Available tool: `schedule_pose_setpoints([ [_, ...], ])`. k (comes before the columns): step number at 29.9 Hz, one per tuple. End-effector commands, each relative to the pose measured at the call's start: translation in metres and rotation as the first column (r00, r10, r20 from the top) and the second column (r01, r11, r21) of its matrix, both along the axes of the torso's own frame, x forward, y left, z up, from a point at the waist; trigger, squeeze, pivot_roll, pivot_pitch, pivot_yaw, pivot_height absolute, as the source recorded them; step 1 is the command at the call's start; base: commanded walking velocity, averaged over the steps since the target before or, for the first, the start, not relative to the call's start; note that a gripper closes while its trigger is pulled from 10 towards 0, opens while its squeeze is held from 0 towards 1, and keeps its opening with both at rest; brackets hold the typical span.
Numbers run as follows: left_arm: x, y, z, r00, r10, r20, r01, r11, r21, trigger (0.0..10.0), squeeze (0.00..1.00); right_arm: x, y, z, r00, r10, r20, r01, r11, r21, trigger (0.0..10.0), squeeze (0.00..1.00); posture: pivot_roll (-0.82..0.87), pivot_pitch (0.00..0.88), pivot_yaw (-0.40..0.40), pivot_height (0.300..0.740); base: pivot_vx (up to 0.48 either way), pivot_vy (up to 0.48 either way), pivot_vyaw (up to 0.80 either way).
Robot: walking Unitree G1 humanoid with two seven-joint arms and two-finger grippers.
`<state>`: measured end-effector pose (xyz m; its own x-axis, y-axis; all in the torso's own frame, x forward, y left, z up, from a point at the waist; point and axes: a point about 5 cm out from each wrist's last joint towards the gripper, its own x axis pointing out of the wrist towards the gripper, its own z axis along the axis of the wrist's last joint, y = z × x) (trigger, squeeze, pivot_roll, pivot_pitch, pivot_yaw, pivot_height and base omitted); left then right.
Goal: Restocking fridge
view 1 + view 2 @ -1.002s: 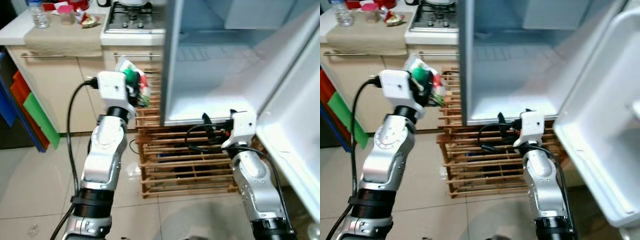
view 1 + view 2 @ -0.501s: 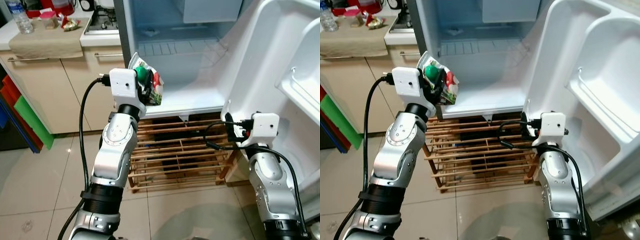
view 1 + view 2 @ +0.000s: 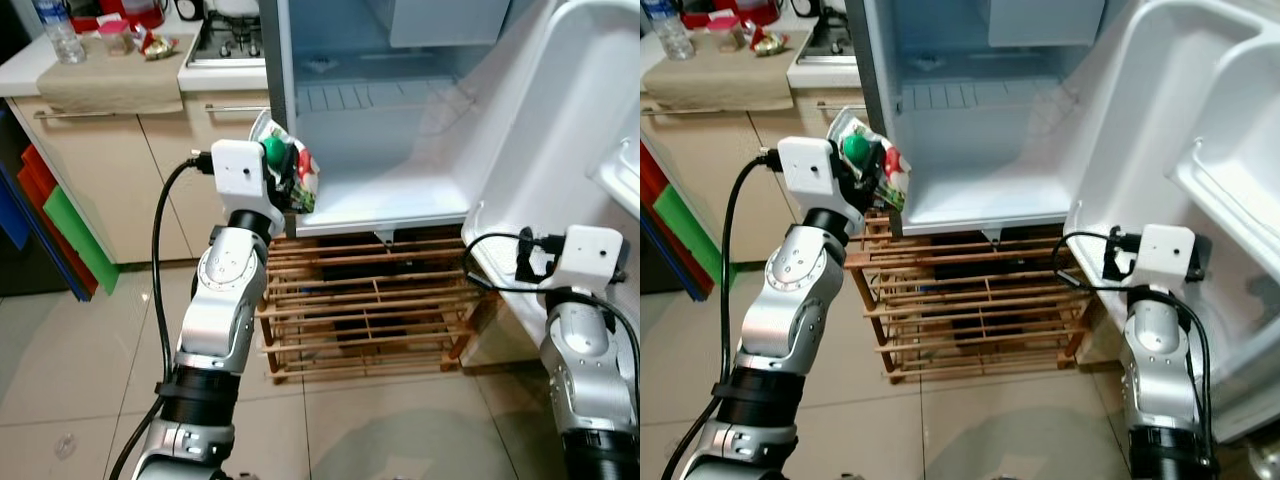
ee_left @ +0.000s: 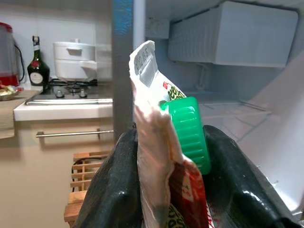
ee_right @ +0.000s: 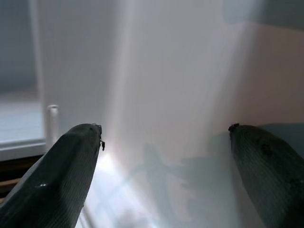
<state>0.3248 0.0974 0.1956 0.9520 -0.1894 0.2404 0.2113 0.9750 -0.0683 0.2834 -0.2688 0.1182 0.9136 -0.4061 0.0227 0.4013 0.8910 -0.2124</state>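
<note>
**Pouch held at the fridge mouth**

Pouch (image 4: 159, 156) with a green cap sat clamped between your left gripper (image 3: 285, 180) fingers, raised just outside the open fridge (image 3: 380, 190) near its lower left corner. Your right gripper (image 5: 164, 156) faced the fridge door (image 3: 560, 130), fingers spread wide and holding nothing.

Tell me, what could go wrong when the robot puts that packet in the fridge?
The left gripper pinches a floppy pouch with a green cap, so it might slip or sag on the way in. The pouch sits close to the fridge's side wall edge, so it could bump there. The right gripper hangs open close to the open door and might knock it.
</note>
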Motion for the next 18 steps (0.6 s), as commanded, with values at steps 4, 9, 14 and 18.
schedule_pose_setpoints([
  [4, 0.002, -0.002, 0.004, 1.0, -0.016, 0.013, 0.016, 1.0, 0.011, 10.0, 0.0, 0.001, -0.002, 0.004, 1.0, -0.023, 0.016, 0.024, 0.998, -0.051, 10.0, 0.0, -0.08, 0.0, 0.051, 0.74, 0.0, 0.0, 0.0],
  [9, 0.004, -0.004, 0.003, 1.0, -0.024, 0.008, 0.024, 0.999, 0.027, 10.0, 0.0, 0.005, 0.037, 0.008, 0.983, 0.169, 0.073, -0.17, 0.985, 0.01, 10.0, 0.0, -0.08, 0.0, 0.053, 0.74, 0.0, 0.0, 0.0],
  [14, 0.004, -0.011, -0.003, 0.998, -0.054, -0.017, 0.055, 0.997, 0.059, 10.0, 0.0, 0.0, 0.083, 0.011, 0.908, 0.4, 0.126, -0.413, 0.904, 0.106, 10.0, 0.0, -0.08, 0.0, 0.051, 0.74, 0.0, 0.0, 0.0],
  [18, 0.009, -0.013, -0.009, 0.997, -0.058, -0.058, 0.06, 0.998, 0.033, 10.0, 0.0, -0.006, 0.094, 0.005, 0.884, 0.456, 0.109, -0.467, 0.874, 0.132, 10.0, 0.0, -0.09, 0.0, 0.053, 0.74, 0.0, 0.0, 0.0],
])
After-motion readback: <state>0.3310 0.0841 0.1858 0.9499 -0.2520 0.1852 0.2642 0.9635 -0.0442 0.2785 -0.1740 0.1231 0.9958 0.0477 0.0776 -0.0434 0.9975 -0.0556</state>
